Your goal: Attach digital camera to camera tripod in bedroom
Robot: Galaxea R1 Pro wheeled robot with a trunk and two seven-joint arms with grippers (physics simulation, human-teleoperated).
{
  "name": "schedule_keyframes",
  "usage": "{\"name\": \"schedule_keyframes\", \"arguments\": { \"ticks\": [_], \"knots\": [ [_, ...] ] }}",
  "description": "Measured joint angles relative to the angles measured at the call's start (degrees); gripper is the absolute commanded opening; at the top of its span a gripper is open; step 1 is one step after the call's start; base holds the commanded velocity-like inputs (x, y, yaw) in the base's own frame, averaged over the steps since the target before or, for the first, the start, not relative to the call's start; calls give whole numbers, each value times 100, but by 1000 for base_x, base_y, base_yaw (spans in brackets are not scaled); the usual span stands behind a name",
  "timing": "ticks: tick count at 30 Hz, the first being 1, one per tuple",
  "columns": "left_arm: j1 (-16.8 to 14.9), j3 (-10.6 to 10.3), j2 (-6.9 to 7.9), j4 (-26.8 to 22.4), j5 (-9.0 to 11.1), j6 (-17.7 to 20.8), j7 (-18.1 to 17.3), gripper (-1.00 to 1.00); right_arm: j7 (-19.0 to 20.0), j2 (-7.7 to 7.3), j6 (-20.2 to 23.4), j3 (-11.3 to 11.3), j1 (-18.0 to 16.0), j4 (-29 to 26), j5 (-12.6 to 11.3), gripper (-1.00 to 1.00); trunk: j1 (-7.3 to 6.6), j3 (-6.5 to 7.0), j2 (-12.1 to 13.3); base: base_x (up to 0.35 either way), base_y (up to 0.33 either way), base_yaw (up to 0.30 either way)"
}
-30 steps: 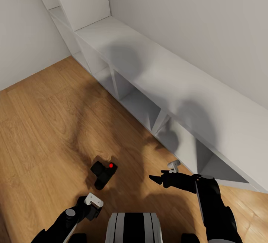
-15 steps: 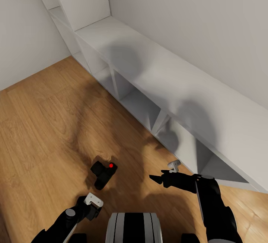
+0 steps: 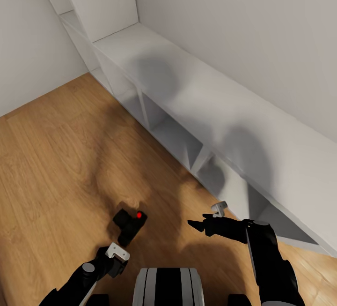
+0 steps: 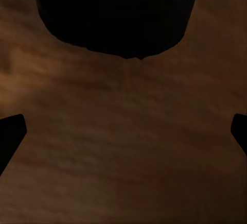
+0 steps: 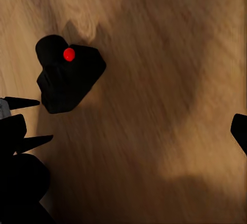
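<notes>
The digital camera [image 3: 128, 224], small and black with a red dot on top, lies on the light wood floor of the bedroom. My left gripper [image 3: 117, 258] hovers just short of it on the near side. In the left wrist view the camera [image 4: 118, 13] is a dark mass past the open left gripper [image 4: 123, 131]. My right gripper [image 3: 199, 221] hangs to the camera's right, well apart from it. In the right wrist view the right gripper [image 5: 123, 131] is open and empty, with the camera [image 5: 67, 80] off to one side. The camera tripod is out of view.
Long low white cube shelving [image 3: 196, 104] runs along the white wall from the far left to the near right, its open cubbies facing the floor. A taller white shelf unit [image 3: 100, 1] stands at its far end. Bare plank floor [image 3: 51, 165] spreads to the left.
The whole head view has shifted slightly, so the shelving and camera sit a little lower and further left. Neither arm has moved in the picture and both grippers stay open.
</notes>
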Motion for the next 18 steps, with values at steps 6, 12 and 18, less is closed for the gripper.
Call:
{"name": "schedule_keyframes", "arguments": {
  "ticks": [6,12,18],
  "knots": [
    [0,0,0,0,-1,0,3,100,14,-6,0,-1,0,0,-2,100,1,0,0,16,0,0],
    [0,0,-4,-7,-1,0,4,100,11,-7,0,-1,0,0,-2,100,1,0,0,2,0,0],
    [0,0,-4,-5,-1,0,4,100,1,-8,0,2,0,0,-2,100,0,0,0,59,0,0]
  ]
}}
